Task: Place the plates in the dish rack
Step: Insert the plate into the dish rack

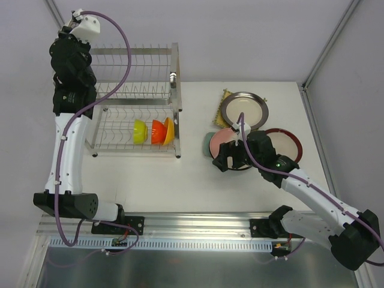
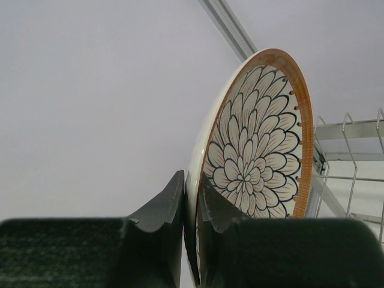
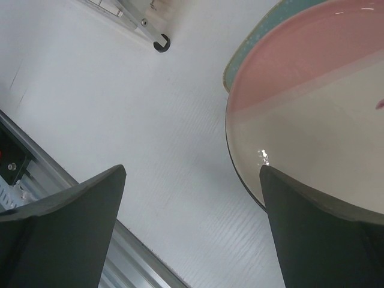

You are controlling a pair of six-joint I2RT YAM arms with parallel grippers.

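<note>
Left tool [image 2: 191, 207]: clamped on the rim of the petal-pattern plate [image 2: 258, 144], which stands upright at the far left by the dish rack [image 1: 176, 78].
Right tool [image 3: 192, 174]: fingers apart, over the pink-and-white plate [image 3: 312, 120] on the surface [image 1: 192, 180], right of the dish rack.

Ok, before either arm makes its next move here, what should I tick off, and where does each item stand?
1. Left gripper shut on the petal-pattern plate: ok, fingers pinch its rim.
2. That plate lined up with a slot in the dish rack: cannot tell, only a few prongs show at the edge of the left wrist view.
3. Bowls out of the left arm's way: ok, they sit in the lower tier.
4. Right gripper open: ok, jaws spread wide.
5. Right gripper holding the pink-and-white plate: not ok, one finger is at its edge, nothing gripped.
</note>
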